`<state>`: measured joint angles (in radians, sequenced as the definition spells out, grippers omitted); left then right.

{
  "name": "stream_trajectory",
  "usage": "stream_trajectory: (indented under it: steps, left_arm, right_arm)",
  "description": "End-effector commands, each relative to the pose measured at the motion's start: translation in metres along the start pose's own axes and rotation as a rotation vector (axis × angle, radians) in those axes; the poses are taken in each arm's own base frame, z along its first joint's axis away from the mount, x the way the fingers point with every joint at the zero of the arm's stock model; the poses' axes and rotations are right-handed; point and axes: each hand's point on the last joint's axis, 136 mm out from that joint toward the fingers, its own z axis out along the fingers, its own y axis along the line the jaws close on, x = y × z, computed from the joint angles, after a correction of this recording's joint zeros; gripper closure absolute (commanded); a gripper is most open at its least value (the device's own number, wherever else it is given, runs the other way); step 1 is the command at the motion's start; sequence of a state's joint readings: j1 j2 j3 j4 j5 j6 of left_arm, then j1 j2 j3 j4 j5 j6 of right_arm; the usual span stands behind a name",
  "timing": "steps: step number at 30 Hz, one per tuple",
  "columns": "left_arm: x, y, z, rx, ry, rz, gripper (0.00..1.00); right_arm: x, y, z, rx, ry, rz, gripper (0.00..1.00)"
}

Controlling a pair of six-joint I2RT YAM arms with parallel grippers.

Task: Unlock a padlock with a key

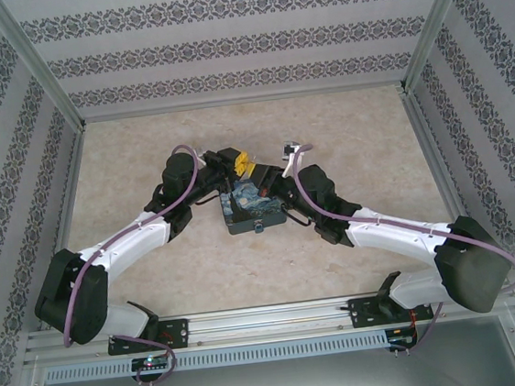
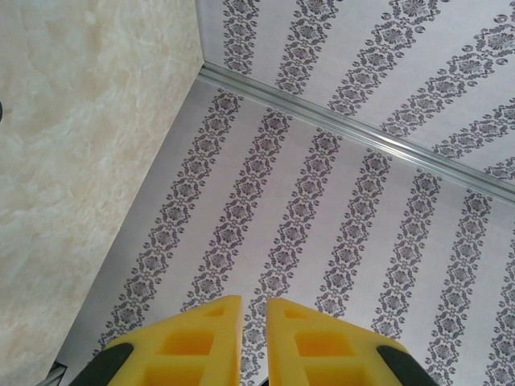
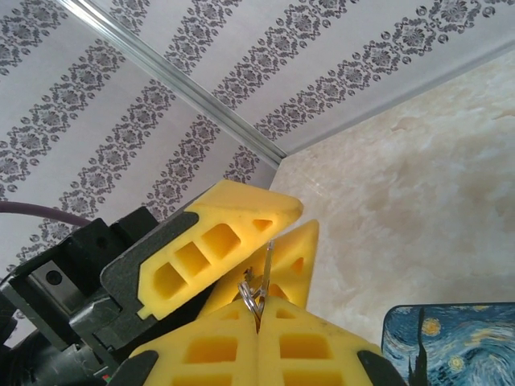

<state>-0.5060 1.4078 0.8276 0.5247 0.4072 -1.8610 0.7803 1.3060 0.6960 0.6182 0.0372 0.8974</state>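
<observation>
My right gripper (image 3: 259, 312) is shut on a small silver key (image 3: 267, 259), whose split ring (image 3: 250, 291) sticks out at the fingertips. The blade points up between the yellow fingers (image 3: 211, 239) of my left gripper (image 2: 253, 304), which stands slightly open, with only wallpaper showing through its narrow gap. In the top view both grippers meet above the table's middle, the left gripper (image 1: 235, 161) beside the right gripper (image 1: 262, 170). I cannot make out the padlock.
A box printed with a blue starry-night painting (image 1: 253, 210) lies on the beige table (image 1: 143, 159) just below the grippers, its corner (image 3: 451, 346) also in the right wrist view. Patterned walls enclose the table.
</observation>
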Motion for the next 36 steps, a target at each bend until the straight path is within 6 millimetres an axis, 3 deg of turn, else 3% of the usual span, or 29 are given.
stream_trajectory:
  steps: [1, 8, 11, 12, 15, 22, 28, 36]
  left_arm:
    - [0.013, -0.023, -0.003, 0.048, 0.012, 0.036, 0.87]
    - [0.016, -0.022, -0.002, 0.044, 0.017, 0.041, 0.99]
    - [0.015, -0.020, -0.002, 0.035, 0.015, 0.064, 1.00]
    - [0.016, -0.022, -0.002, 0.038, 0.015, 0.095, 1.00]
    - [0.019, -0.025, -0.002, 0.011, 0.030, 0.255, 1.00]
    - [0.028, -0.029, -0.010, -0.099, 0.073, 0.721, 1.00]
    - [0.032, -0.028, -0.012, -0.088, 0.115, 0.974, 1.00]
    - [0.037, -0.029, -0.013, 0.012, 0.126, 1.143, 1.00]
  right_arm:
    - [-0.009, 0.000, -0.003, -0.006, -0.040, 0.017, 1.00]
    - [-0.009, 0.000, -0.002, -0.006, -0.041, 0.020, 1.00]
    - [-0.010, -0.001, -0.006, 0.000, -0.043, 0.020, 1.00]
    - [-0.011, -0.003, -0.010, 0.010, -0.046, 0.020, 0.92]
    - [-0.014, -0.020, -0.029, 0.069, -0.056, 0.039, 0.54]
    - [-0.026, -0.050, -0.076, 0.154, -0.048, 0.085, 0.26]
    - [-0.031, -0.061, -0.081, 0.094, -0.018, 0.171, 0.25]
    - [-0.036, -0.045, -0.060, 0.002, 0.011, 0.225, 0.30]
